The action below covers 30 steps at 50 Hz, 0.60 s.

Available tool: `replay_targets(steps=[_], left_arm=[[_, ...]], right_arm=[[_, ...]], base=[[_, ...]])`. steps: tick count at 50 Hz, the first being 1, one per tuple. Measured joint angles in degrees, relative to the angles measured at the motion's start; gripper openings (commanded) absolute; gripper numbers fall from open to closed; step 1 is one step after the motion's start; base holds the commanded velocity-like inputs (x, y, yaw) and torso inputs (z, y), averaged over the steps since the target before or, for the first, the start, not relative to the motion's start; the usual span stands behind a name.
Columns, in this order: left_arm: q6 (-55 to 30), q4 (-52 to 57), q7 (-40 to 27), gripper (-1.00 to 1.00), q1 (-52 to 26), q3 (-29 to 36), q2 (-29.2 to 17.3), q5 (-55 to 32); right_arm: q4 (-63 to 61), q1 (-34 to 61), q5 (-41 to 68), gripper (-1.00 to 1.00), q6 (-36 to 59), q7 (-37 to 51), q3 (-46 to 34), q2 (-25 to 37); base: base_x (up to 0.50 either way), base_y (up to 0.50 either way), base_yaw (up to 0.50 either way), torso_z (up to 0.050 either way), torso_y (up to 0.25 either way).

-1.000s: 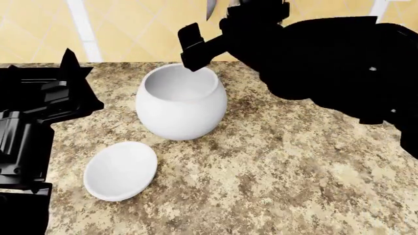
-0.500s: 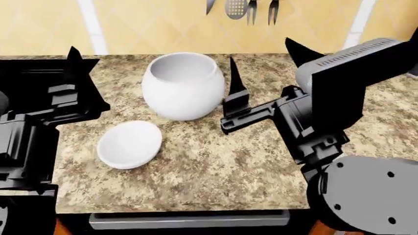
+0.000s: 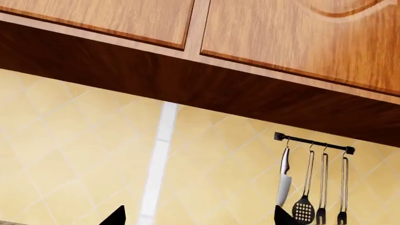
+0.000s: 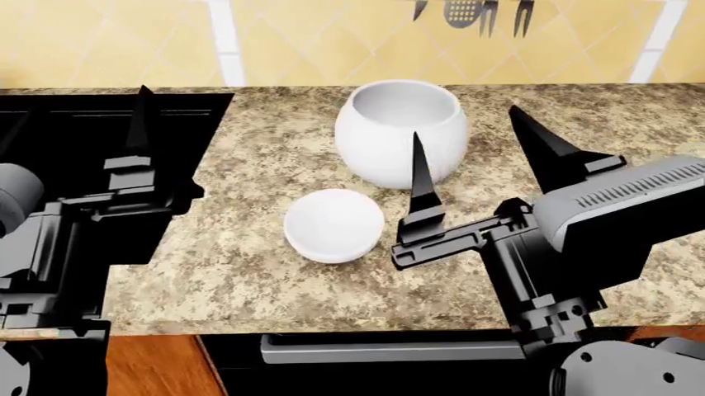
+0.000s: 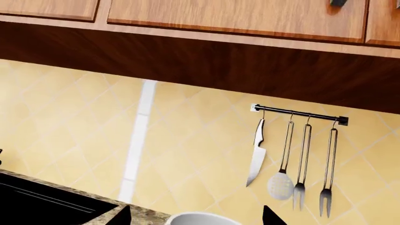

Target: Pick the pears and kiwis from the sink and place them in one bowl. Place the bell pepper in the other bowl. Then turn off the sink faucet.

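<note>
The black sink (image 4: 187,140) fills the left of the head view; its corner (image 5: 44,204) also shows in the right wrist view. No pears, kiwis, bell pepper or sink faucet show in any view. A tall round white bowl (image 4: 399,132) and a small shallow white bowl (image 4: 333,224) stand on the granite counter, both looking empty. My right gripper (image 4: 481,165) is open, raised to the right of the bowls, its tips (image 5: 196,217) framing the tall bowl's rim (image 5: 209,220). My left gripper (image 3: 200,220) is open and empty, one finger (image 4: 140,124) upright over the sink.
A utensil rack (image 5: 293,154) with knife, spatula and forks hangs on the yellow tiled wall behind the counter (image 4: 276,280); the rack (image 3: 312,183) shows in the left wrist view too. Wooden cabinets (image 3: 281,42) hang above. The counter's front edge (image 4: 330,328) is close to me.
My right arm drew back from above the tall bowl and down toward me. The head view shifted, so the bowls now sit further right and the sink shows at left.
</note>
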Motion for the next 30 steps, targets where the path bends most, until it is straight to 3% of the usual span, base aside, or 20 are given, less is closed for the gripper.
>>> replay_targets(steps=[30], left_arm=[[0.46, 0.43, -0.33, 1.0, 0.23, 0.16, -0.48, -0.41]], right_arm=[[-0.4, -1.48, -1.76, 1.0, -1.05, 0.16, 0.23, -0.14]], base=[[0.01, 0.5, 0.0, 0.0, 0.0]])
